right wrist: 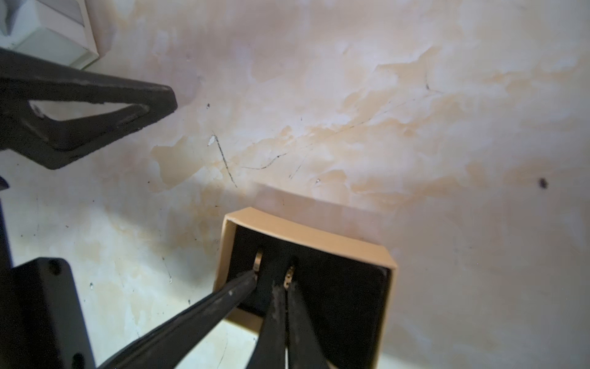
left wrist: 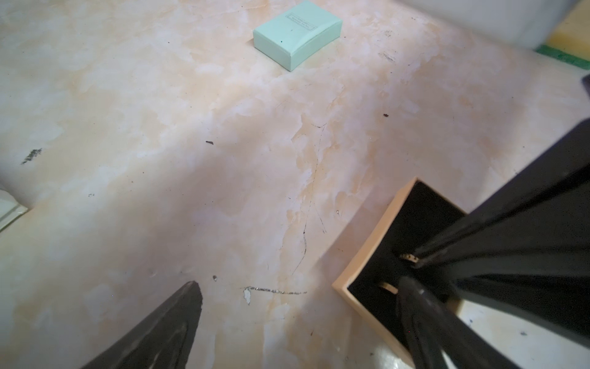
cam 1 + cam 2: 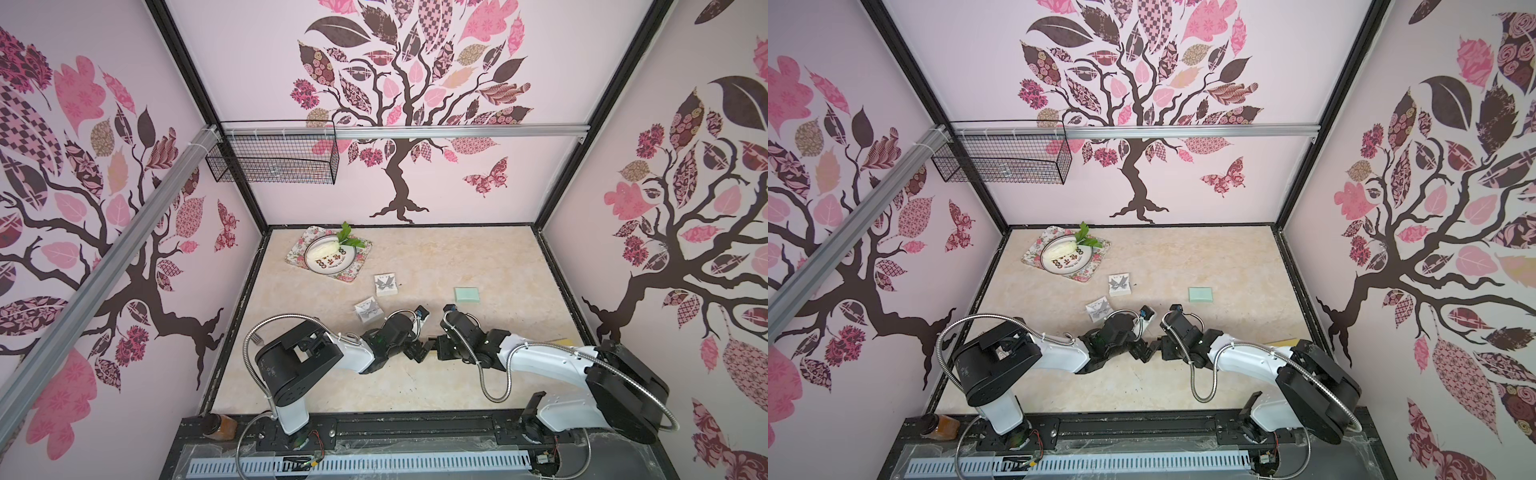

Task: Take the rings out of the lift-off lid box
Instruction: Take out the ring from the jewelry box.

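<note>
1. The open tan box (image 1: 306,238) is covered in both top views; no ring can be made out there.
2. The wrist views show just two rings in the box's black lining: a pale band (image 1: 258,258) and a thin ring (image 1: 289,275).
3. My right gripper (image 1: 285,284): jaws together, tips at the thin ring; pinched or not, I cannot tell.
4. My left gripper (image 1: 214,185): jaws wide apart, one finger inside the box beside the pale band, the other outside.

Mint box (image 2: 297,30) lid: framed print, illegible. Plate (image 3: 308,256): dark characters, unreadable.
</note>
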